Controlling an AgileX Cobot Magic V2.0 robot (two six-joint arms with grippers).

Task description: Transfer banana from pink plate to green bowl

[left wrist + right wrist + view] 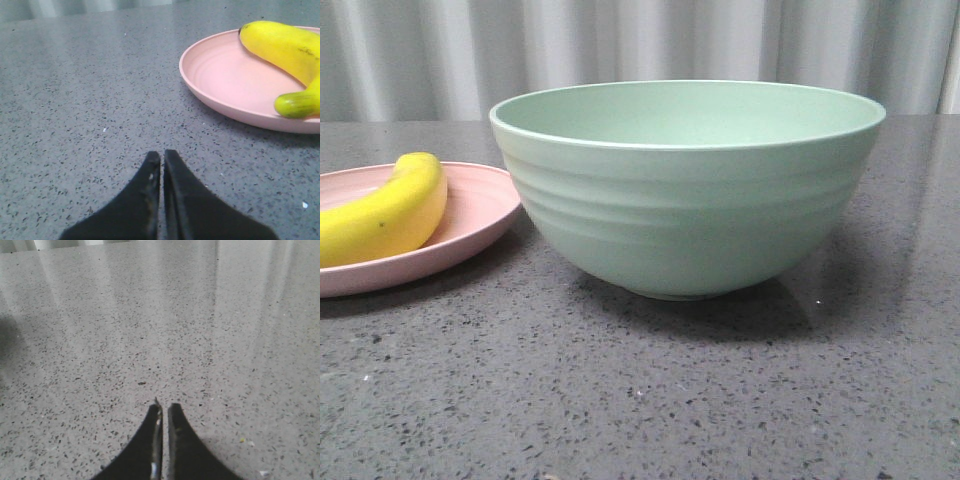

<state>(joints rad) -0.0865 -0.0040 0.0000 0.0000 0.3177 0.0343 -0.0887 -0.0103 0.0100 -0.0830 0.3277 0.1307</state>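
Note:
The yellow banana [385,212] lies on the pink plate [480,225] at the left of the front view. The mint-green bowl [688,190] stands just right of the plate, its inner far wall in sight from this low angle. Neither gripper shows in the front view. In the left wrist view the left gripper [162,154] is shut and empty, low over the grey table, with the plate [225,85] and banana [285,47] ahead and to one side of it. The right gripper [164,407] is shut and empty over bare table, with no task object in its view.
The grey speckled table [640,400] spreads in front of the bowl and plate. A pale pleated curtain [640,45] closes off the back.

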